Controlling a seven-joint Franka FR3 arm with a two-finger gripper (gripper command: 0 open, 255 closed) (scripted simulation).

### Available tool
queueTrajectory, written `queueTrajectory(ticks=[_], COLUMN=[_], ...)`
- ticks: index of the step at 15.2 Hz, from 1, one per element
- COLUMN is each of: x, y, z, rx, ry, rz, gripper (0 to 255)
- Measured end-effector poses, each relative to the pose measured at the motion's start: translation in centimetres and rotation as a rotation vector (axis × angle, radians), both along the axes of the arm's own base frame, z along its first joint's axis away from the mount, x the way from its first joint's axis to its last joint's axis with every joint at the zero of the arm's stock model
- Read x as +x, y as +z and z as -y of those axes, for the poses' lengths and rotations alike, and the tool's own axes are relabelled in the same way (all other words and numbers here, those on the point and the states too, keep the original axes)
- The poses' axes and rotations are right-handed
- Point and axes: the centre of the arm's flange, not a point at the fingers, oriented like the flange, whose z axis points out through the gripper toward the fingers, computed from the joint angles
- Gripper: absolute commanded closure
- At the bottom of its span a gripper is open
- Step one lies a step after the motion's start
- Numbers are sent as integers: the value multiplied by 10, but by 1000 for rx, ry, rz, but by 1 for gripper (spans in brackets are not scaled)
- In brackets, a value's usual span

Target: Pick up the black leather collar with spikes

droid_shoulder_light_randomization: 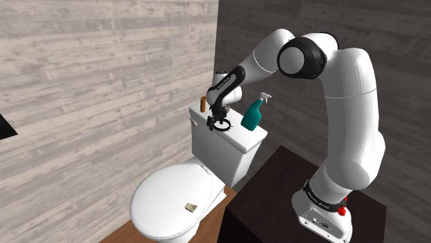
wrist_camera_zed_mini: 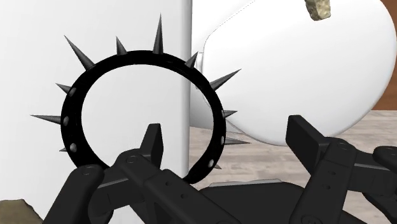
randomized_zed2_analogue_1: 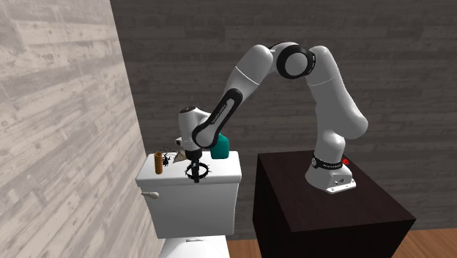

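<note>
**Spiked collar sits between spread fingers at the toilet tank**

The gripper hangs over the white toilet tank, its fingers wide apart. One finger stands inside the black spiked collar, the other outside it. The band passes between them and touches neither (so nothing is clasped). In the wrist view the ring crosses the tank's edge, with the closed toilet lid behind it. A teal spray bottle stands on the tank nearby.

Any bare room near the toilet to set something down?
Tank lid is crowded: brown cylinder, spiked collar at the gripper, teal spray bottle. Bare: the closed toilet lid around the small tan block, and the dark stand top beside the arm's base.
</note>
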Motion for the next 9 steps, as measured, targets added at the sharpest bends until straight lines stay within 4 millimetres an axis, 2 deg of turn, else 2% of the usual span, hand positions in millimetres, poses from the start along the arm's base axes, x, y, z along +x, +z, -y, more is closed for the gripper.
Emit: queueTrajectory(ticks=[1, 9], x=[1, 1], y=[-2, -4], z=[0, 1], rx=[0, 0], ry=[0, 0], rz=[0, 1], gripper=[255, 255])
